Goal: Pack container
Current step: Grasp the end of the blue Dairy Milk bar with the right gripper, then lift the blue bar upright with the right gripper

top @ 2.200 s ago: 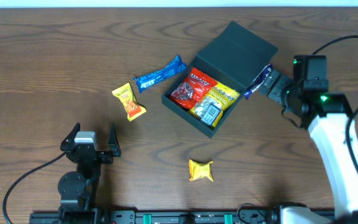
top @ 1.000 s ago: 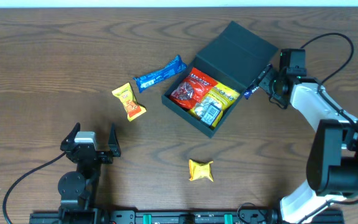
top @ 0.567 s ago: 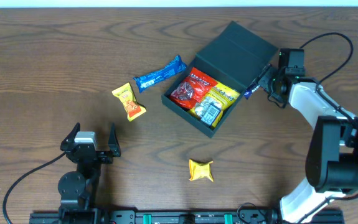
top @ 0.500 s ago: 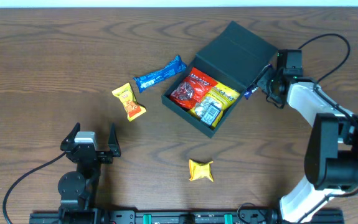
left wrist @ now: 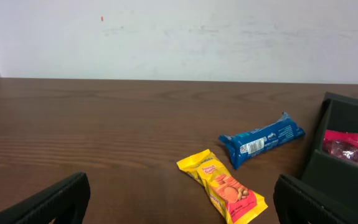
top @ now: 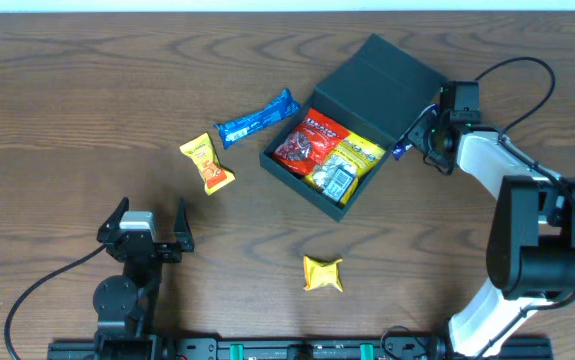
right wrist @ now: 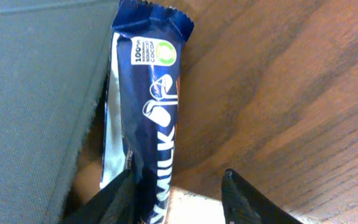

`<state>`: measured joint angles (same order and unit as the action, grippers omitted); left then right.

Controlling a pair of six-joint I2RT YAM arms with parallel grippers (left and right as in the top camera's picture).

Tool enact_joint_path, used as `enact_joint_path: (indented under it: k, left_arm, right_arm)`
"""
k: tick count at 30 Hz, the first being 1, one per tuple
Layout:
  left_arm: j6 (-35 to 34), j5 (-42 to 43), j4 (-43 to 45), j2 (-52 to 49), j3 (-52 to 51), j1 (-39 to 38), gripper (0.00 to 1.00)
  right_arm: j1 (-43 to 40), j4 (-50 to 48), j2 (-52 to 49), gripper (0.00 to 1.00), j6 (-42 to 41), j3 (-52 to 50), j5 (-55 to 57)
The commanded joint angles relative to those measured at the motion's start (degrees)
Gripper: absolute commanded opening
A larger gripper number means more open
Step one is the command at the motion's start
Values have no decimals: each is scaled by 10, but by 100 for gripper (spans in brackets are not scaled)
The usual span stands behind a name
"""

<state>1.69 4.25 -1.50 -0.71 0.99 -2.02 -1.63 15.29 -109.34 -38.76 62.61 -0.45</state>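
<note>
Sitting right of centre on the wooden surface [top: 87, 80], toward its far edge, the dark teal container [top: 382, 75] is turned so that one corner points at that edge. Its flap lid [top: 392, 65] is open and laid back toward the far right corner. Inside lie a red packet and a yellow packet, packed side by side.

The right arm [top: 487, 165] reaches in from the right edge to the container's right outer wall. There a navy packet [top: 405, 148] rests against the wall, and the right jaws straddle it. In the right wrist view the navy packet [right wrist: 150, 124], printed with "MILK", runs along the container wall [right wrist: 29, 93]. One finger is at its wall side. The other of the fingers [right wrist: 253, 199] stands apart from it, with a strip of surface showing between, so the jaws are partly spread and not pinching it from both sides.

The left arm [top: 132, 250] is near the front edge, left of centre, and the left jaws are spread wide; its fingers [left wrist: 57, 199] frame the left wrist view.

Left of the container lie a blue packet [top: 255, 118] and, nearer the front, a yellow-orange packet [top: 207, 163]. A small yellow wrapped sweet [top: 322, 273] lies near the front edge.
</note>
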Motion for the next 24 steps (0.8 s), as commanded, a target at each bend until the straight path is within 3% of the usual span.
enact_joint_path:
  k: [1, 11, 24]
  left_arm:
    - [0, 7, -25, 1, -7, 1, 95]
    - [0, 7, -25, 1, -7, 1, 95]
    - [0, 7, -25, 1, -7, 1, 95]
  right_arm:
    - [2, -12, -10, 44, -4, 3, 2]
    - [11, -36, -23, 43, -5, 3, -6]
    - [24, -37, -23, 27, -15, 3, -15]
